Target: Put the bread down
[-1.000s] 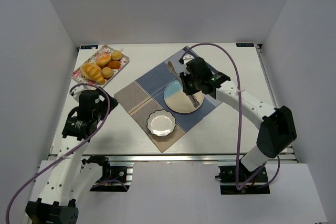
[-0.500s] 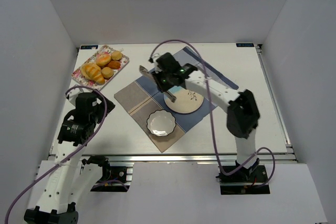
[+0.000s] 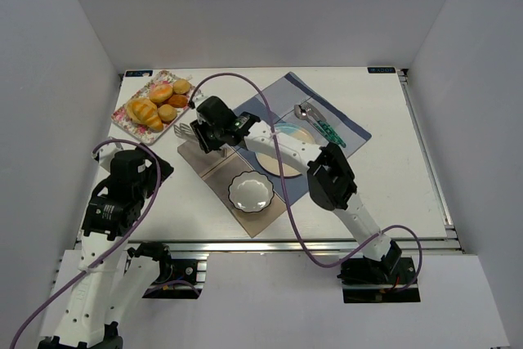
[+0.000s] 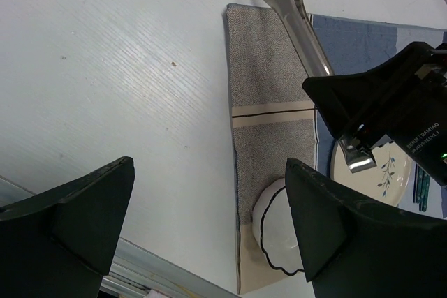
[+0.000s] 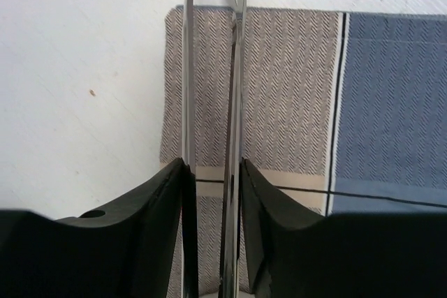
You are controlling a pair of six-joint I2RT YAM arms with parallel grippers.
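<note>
In the right gripper [image 5: 213, 172] metal tongs [image 5: 232, 68] are clamped, presumably so the bread [image 3: 143, 110], lying on the floral tray [image 3: 119, 120] at the far left, can be lifted without being crushed; the left gripper [image 4: 209, 172] is held spread apart, empty, above the table [image 3: 392, 185]

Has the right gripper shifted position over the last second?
Yes. The right gripper, shut on the tongs, has swung left in the top view, from over the plate to the placemat's left corner, nearer the tray.
</note>
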